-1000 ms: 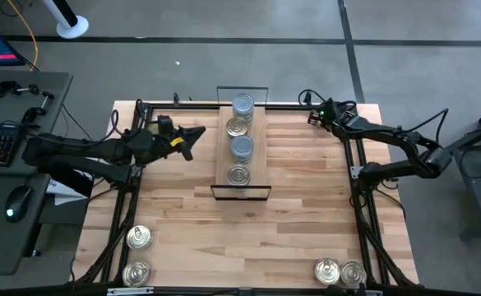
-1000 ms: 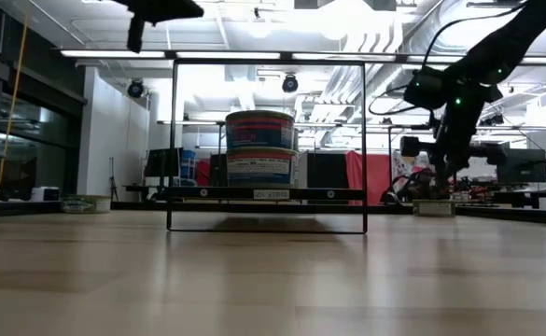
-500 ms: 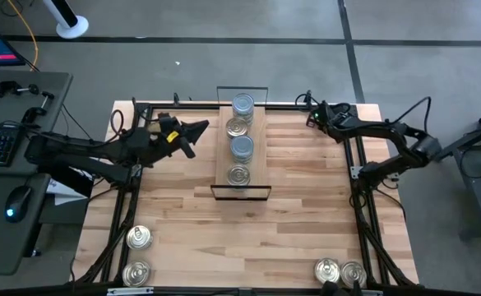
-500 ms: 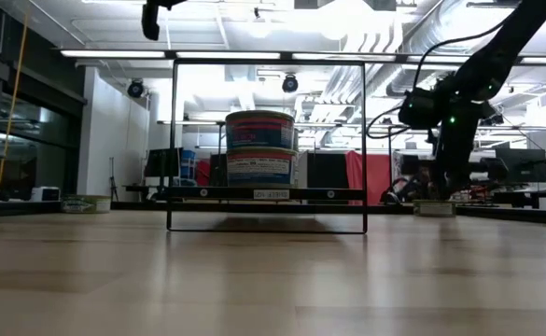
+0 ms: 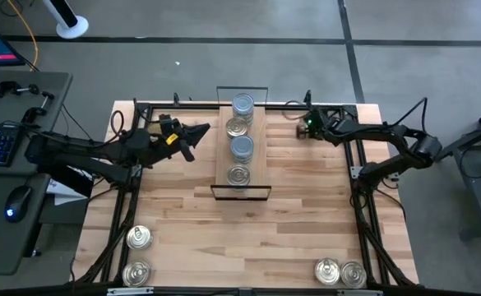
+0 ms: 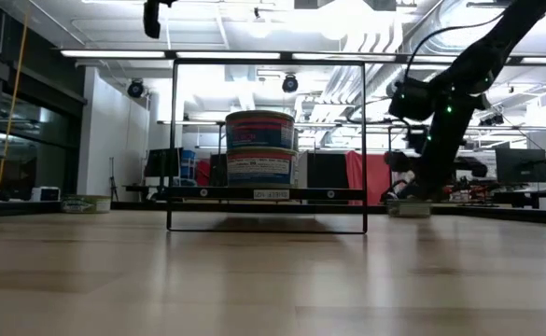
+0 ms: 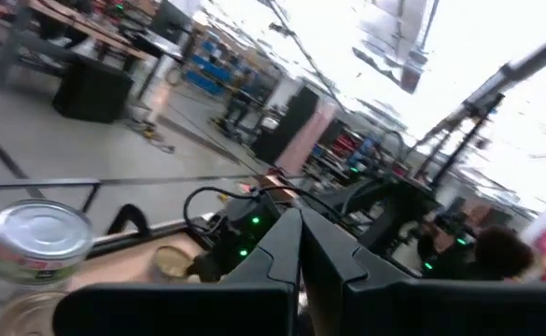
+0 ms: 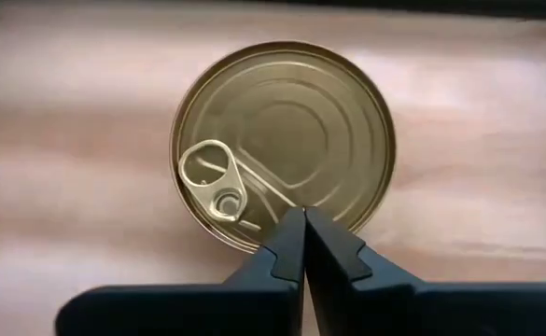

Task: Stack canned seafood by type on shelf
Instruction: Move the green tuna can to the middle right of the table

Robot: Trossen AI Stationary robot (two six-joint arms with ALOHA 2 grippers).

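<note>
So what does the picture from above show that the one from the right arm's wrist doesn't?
Only the overhead view shows the narrow light-wood shelf carrying four stacks of tins, the loose round tins at the table's near corners, and the left gripper shut beside the shelf. Only the right wrist view shows the gold pull-tab lid close up, directly under the shut right gripper. Both show the butcher-block tabletop.

You have the shelf (image 5: pixel 242 168), a narrow light-wood plank with black wire end frames, lying mid-table with four tin stacks (image 5: pixel 240 140) in a row, alternating silver-blue and gold tops. A gold-topped tin (image 8: pixel 283 140) sits upright near the table's far right edge. Two pairs of tins (image 5: pixel 138 255) wait at the near corners.
</note>
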